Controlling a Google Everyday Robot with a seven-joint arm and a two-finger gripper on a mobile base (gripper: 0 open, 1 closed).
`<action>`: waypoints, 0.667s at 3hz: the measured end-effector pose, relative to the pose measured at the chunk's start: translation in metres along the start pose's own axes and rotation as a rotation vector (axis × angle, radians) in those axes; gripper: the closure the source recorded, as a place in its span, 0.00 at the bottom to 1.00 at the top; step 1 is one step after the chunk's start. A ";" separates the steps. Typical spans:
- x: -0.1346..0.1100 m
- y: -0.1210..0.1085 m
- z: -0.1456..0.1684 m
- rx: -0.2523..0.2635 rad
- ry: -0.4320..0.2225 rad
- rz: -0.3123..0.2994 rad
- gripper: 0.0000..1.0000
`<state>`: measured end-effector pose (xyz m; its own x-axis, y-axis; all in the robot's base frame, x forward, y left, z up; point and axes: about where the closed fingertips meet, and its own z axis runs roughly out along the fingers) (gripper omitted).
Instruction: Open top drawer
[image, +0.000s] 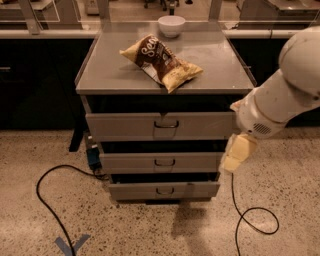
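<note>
The top drawer (125, 126) is the widest of three grey drawers in a metal cabinet. Its small dark wire handle (166, 123) sits at the centre of the front, and a dark gap shows above the front. My gripper (236, 154), pale yellow, hangs from the white arm (285, 85) at the cabinet's right side. It points down and to the left, level with the middle drawer (130, 162), right of its end. It is well to the right of the handle and does not touch it. The bottom drawer (135, 190) is below.
A brown and yellow chip bag (162, 62) and a white bowl (171, 25) lie on the cabinet top (110, 70). Black cables loop on the floor at the left (42, 200) and right (255, 220). A blue device (93, 156) sits by the cabinet's left side. Dark counters stand behind.
</note>
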<state>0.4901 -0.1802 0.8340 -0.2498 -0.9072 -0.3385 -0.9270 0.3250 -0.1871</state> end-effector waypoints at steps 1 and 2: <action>-0.016 -0.004 0.048 0.010 -0.056 -0.008 0.00; -0.031 -0.009 0.083 0.007 -0.121 -0.019 0.00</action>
<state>0.5298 -0.1331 0.7695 -0.1963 -0.8747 -0.4432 -0.9291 0.3104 -0.2011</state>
